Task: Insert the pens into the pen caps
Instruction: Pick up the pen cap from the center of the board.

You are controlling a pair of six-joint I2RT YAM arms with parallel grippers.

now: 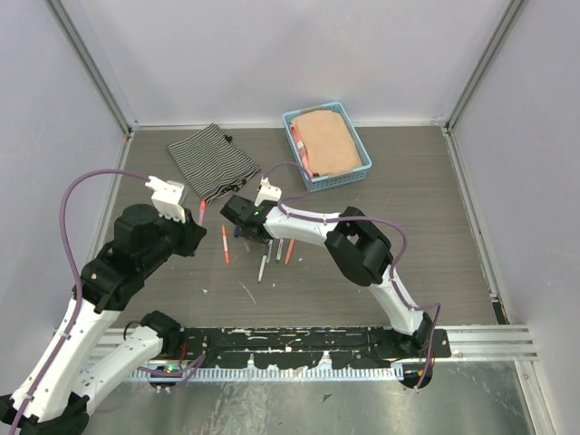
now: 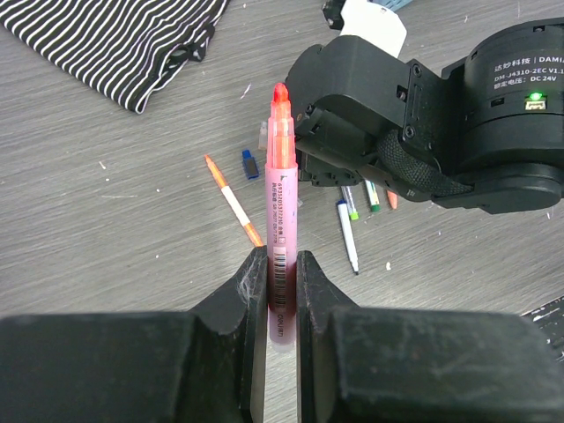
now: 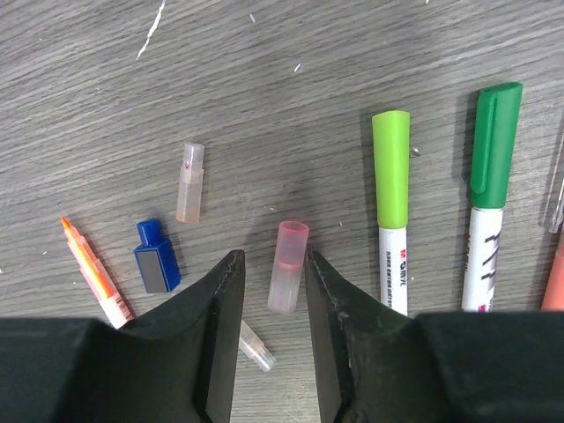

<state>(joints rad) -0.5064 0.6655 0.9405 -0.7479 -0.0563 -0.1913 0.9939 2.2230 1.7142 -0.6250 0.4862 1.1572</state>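
- The left fingers grip the barrel of a pink pen, its bare orange-red tip pointing to 12 o'clock above the counter.
- The right fingers stand narrowly apart around a pink cap lying on the counter, with a slim gap at its 9 o'clock side.
- A blue cap lies at its 9 o'clock, and two green-capped pens lie at 3 o'clock.

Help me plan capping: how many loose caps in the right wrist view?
4: pink cap in the open right gripper, blue cap left, peach cap above it, clear cap lowest; others possibly hidden.
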